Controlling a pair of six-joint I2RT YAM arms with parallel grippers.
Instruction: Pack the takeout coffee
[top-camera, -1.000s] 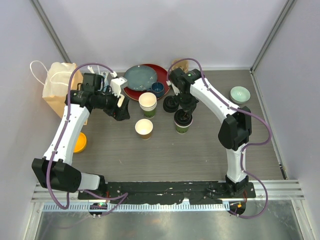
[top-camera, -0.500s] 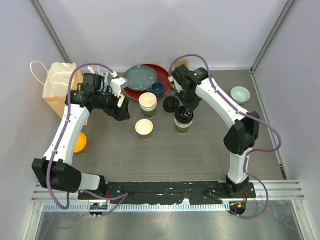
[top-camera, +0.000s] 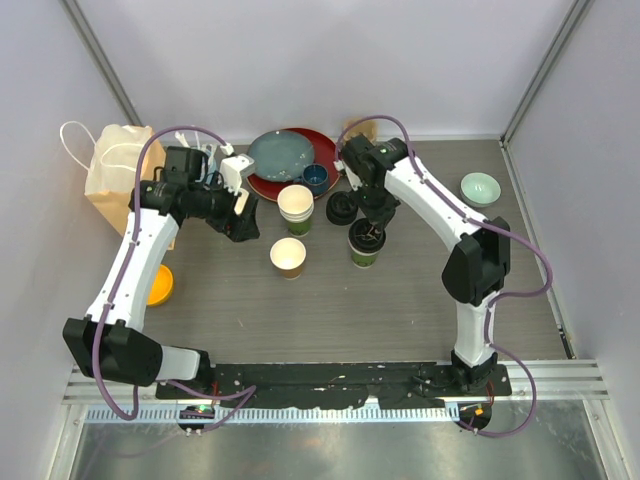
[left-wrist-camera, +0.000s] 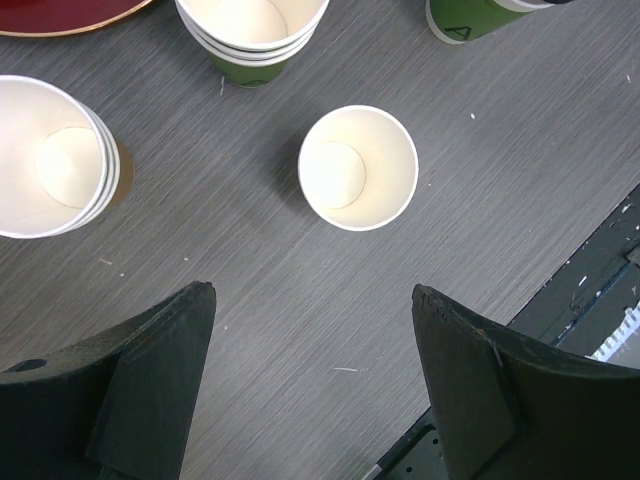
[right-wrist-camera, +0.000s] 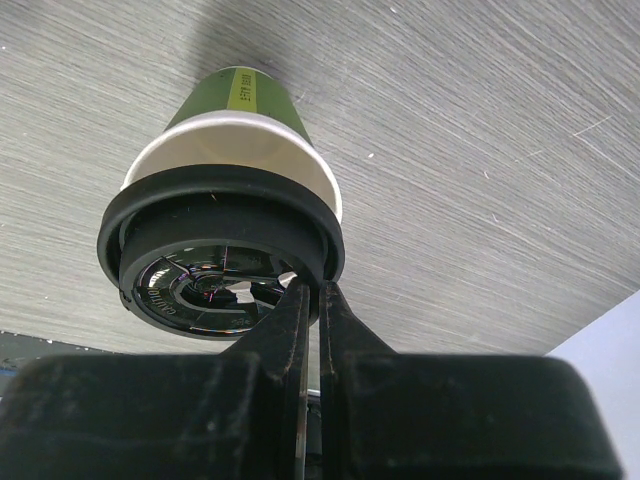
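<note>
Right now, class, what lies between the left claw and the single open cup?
Nothing: only bare tabletop separates the left claw from the cup, seen in the left wrist view.

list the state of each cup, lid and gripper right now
green cup, upright, lid on it but not seated
black lid, off-centre on the green cup, rim pinched by right gripper
brown cup, upright, empty, no lid
spare lids, stacked beside the green cup
left gripper, open, empty
right gripper, shut on the black lid
</note>
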